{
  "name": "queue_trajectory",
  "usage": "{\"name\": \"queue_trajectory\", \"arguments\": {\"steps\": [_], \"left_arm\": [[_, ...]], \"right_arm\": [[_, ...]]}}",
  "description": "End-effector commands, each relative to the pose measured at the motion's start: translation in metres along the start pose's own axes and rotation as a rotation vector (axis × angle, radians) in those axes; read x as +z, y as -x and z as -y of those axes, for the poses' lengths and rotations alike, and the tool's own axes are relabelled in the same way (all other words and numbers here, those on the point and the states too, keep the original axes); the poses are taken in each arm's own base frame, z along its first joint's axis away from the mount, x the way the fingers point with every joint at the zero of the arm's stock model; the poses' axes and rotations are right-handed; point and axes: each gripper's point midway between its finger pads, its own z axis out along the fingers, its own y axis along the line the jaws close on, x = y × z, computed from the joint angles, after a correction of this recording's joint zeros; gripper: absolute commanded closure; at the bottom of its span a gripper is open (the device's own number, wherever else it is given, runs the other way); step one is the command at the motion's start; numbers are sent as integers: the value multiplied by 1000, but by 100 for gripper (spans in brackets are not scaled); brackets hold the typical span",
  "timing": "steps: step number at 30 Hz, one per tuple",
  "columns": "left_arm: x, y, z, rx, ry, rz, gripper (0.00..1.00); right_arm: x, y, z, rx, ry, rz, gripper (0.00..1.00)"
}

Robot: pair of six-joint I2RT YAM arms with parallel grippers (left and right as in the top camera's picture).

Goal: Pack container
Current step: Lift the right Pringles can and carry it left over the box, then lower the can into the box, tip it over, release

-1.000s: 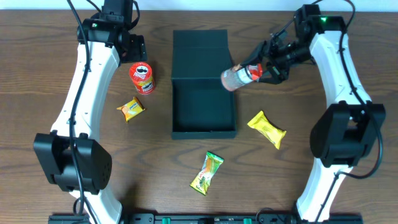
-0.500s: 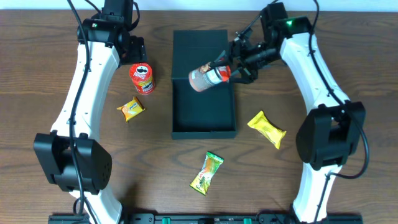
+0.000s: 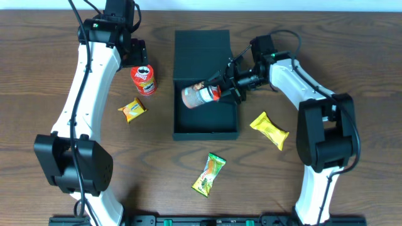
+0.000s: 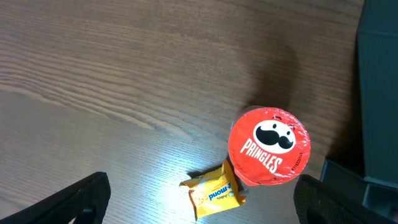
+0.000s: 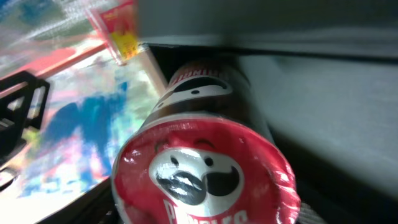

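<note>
The dark teal container (image 3: pixel 206 129) stands open at the table's middle, its lid (image 3: pixel 201 53) laid flat behind it. My right gripper (image 3: pixel 231 85) reaches in from the right and is shut on a grey Pringles can (image 3: pixel 200 94) with a red end, held on its side low over the container's inside. The right wrist view is filled by that can's red lid (image 5: pixel 205 168), with the container's dark wall (image 5: pixel 323 81) behind it. My left gripper (image 3: pixel 135 50) hangs open above the red Pringles can (image 4: pixel 268 146), holding nothing.
A red Pringles can (image 3: pixel 143 78) and a small orange-yellow packet (image 3: pixel 132 110) lie left of the container. A yellow packet (image 3: pixel 270 130) lies to its right, and a green and orange packet (image 3: pixel 209 174) in front of it.
My right arm has swung left and down, carrying the grey can from the container's right edge to over its inside. The left arm has stayed still.
</note>
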Motion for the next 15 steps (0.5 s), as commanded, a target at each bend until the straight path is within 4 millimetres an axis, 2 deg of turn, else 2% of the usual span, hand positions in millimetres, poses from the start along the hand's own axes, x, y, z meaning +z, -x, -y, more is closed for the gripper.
{"name": "queue_trajectory", "arguments": {"steps": [1, 5, 7, 9, 10, 12, 13, 15], "left_arm": [[-4, 7, 0, 7, 2, 19, 5], [-4, 7, 0, 7, 2, 19, 4], [-4, 7, 0, 7, 2, 19, 5], [-4, 7, 0, 7, 2, 19, 4], [-4, 7, 0, 6, 2, 19, 4], [-4, 7, 0, 7, 2, 19, 4], [-4, 7, 0, 6, 2, 19, 4], [-4, 7, 0, 6, 2, 19, 5]], "right_arm": [[12, -9, 20, 139, 2, -46, 19], [12, -7, 19, 127, 9, -39, 9], [12, -4, 15, 127, 22, -32, 10], [10, -2, 1, 93, 84, -51, 26], [10, -2, -6, 80, 113, -63, 39], [8, -3, -20, 52, 167, -90, 56], [6, -4, -27, 33, 196, -105, 69], [6, -5, -37, 14, 226, -123, 81]]}}
